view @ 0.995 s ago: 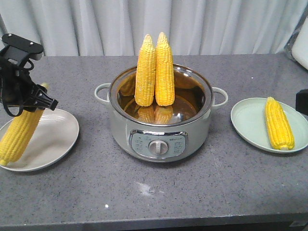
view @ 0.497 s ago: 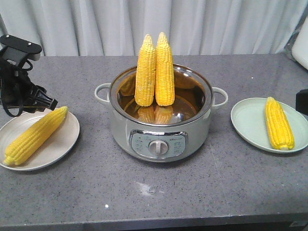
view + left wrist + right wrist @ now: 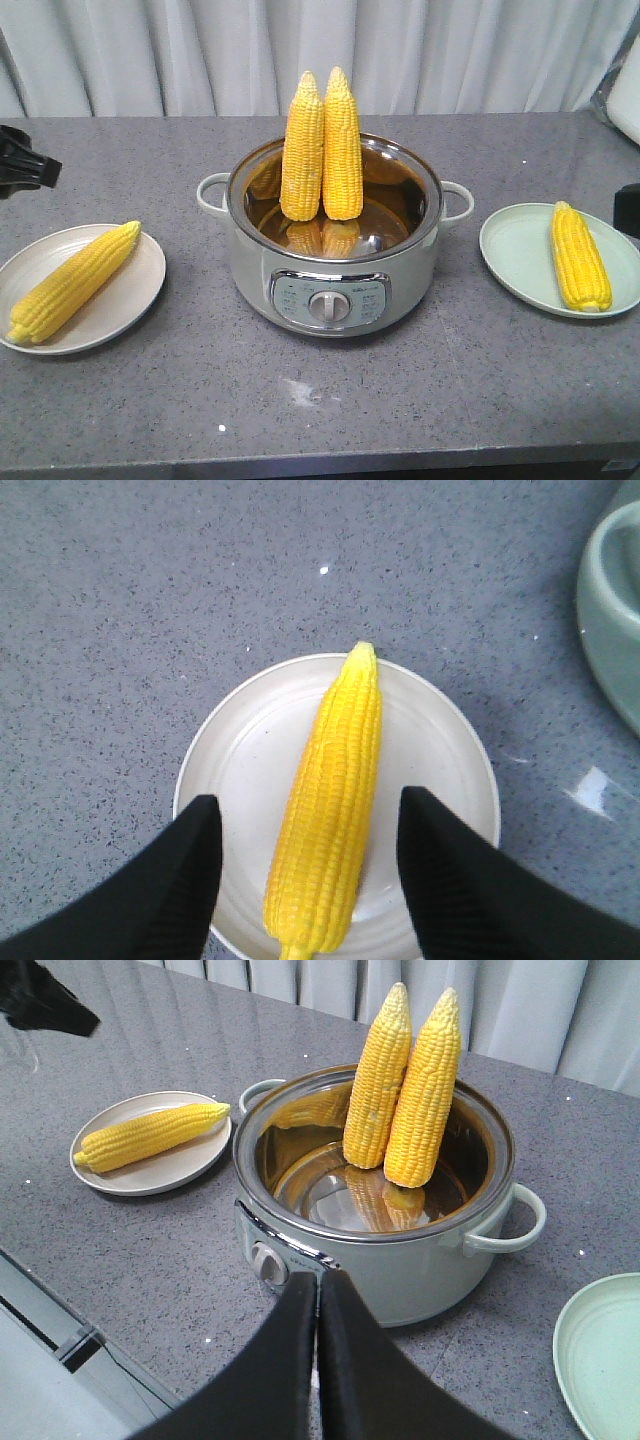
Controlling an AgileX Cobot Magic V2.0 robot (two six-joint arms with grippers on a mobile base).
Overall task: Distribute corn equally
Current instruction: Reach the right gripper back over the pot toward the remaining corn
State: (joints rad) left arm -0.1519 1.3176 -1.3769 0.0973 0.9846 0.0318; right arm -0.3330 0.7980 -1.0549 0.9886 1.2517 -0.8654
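The left pincer [image 3: 305, 802] is held apart above a cob [image 3: 342, 730] laid on a plate [image 3: 250, 760]; the right pincer [image 3: 319, 1282] is pressed together near the pot [image 3: 420, 1280].

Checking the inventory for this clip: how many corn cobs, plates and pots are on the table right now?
Corn cobs: 4
Plates: 2
Pot: 1
Total: 7
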